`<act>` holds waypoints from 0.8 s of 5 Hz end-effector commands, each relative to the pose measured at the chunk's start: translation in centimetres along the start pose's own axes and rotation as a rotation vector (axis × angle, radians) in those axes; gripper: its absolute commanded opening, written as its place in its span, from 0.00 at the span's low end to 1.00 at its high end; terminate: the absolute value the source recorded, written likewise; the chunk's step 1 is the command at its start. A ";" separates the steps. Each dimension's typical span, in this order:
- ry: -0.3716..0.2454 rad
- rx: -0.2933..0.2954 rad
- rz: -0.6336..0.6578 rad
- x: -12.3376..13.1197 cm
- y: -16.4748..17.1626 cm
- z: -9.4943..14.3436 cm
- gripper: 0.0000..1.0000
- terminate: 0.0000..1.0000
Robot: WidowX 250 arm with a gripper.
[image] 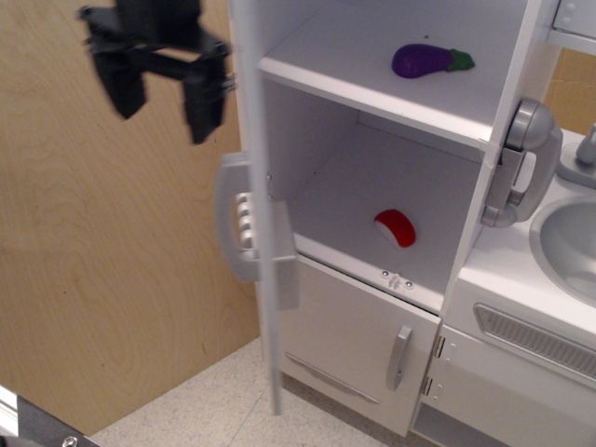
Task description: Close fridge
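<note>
observation.image: fridge (265, 233) door beside fingers (203, 110)

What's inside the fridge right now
A purple eggplant lies on the upper shelf and a red-and-white toy on the lower one. The half-open fridge door hides the compartment's left edge.

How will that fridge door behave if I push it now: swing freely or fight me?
The fridge door looks like a thin, rigid panel, so it probably swings easily without flexing. It appears motion-blurred, suggesting little resistance. Pushed by the gripper, it may slam shut, perhaps jostling the eggplant.
</note>
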State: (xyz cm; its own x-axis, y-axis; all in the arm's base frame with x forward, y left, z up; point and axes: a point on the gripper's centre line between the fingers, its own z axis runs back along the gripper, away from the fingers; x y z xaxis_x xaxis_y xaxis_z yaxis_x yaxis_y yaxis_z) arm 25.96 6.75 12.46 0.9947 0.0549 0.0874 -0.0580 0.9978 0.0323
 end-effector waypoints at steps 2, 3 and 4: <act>-0.111 -0.021 -0.009 4.0 -2.7 2.8 1.00 0.00; -0.120 0.050 0.054 5.0 1.3 1.6 1.00 0.00; -0.108 0.098 0.077 5.8 3.7 -0.4 1.00 0.00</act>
State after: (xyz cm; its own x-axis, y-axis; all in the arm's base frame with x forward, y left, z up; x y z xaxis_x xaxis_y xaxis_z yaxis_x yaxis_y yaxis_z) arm 31.09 10.69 10.45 0.9820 0.1304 0.1368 -0.1456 0.9835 0.1073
